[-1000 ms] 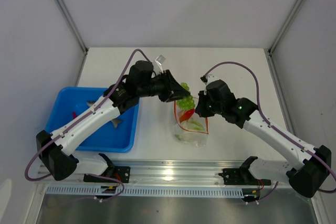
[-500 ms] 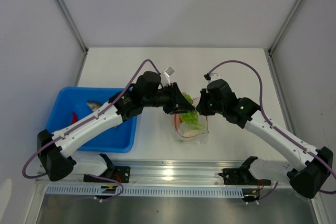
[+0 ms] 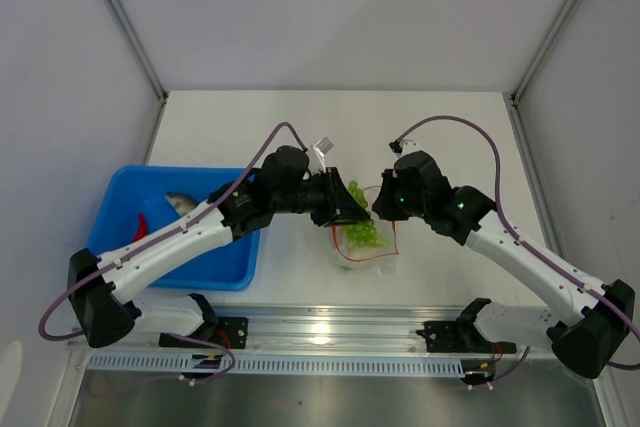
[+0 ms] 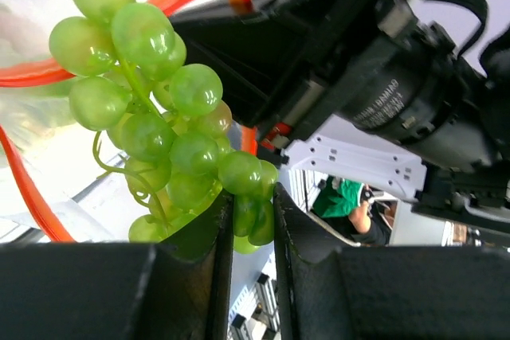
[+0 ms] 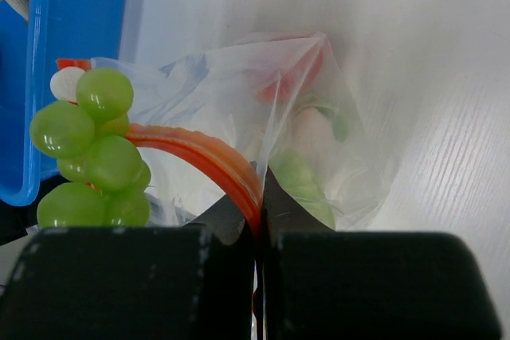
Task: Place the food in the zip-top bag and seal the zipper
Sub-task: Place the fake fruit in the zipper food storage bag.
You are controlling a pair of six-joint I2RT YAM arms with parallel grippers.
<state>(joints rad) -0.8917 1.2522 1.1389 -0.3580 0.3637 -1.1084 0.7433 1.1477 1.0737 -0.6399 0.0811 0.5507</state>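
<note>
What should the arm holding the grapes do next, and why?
Probably lower the grapes deeper and let go: the left gripper pinches the bunch at the bag mouth, which the right gripper holds open by the zipper.

Green grapes (image 4: 159,117) at open clear bag (image 5: 319,101) mouth; red zipper (image 5: 199,147) unsealed.

Small white lettering on a black motor housing (image 4: 390,105), too blurred to read
</note>
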